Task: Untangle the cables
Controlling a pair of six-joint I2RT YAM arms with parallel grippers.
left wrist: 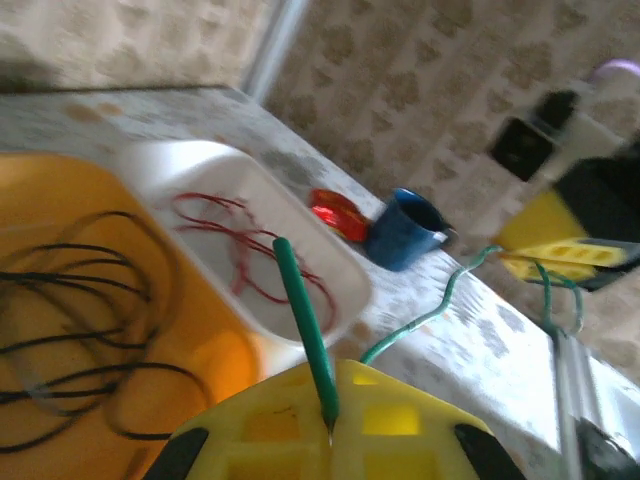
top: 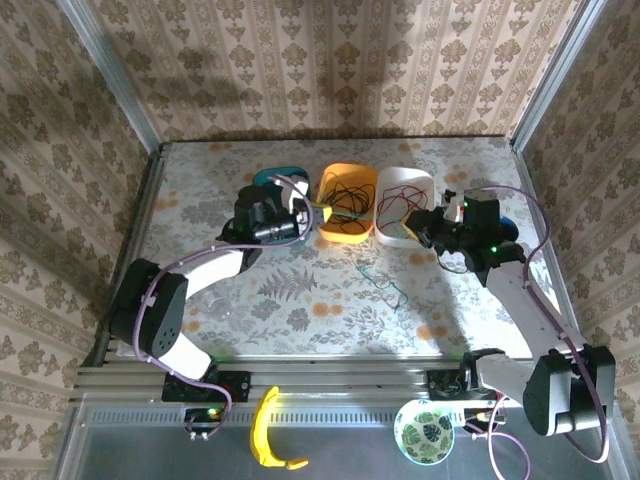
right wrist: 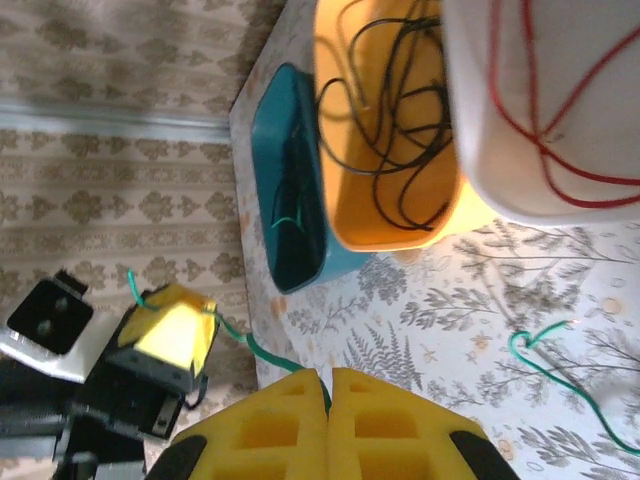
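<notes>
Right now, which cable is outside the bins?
The green cable: it trails across the table, while the black cables sit in the orange bin and the red cable in the white bin.

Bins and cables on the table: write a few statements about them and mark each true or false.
1. The orange bin holds black cables. True.
2. The red cables lie in the teal bin. False: they lie in the white bin.
3. The left gripper is shut on a green cable. True.
4. The white bin stands between the other two bins. False: the orange bin is in the middle, with the teal bin on one side and the white bin on the other.
</notes>
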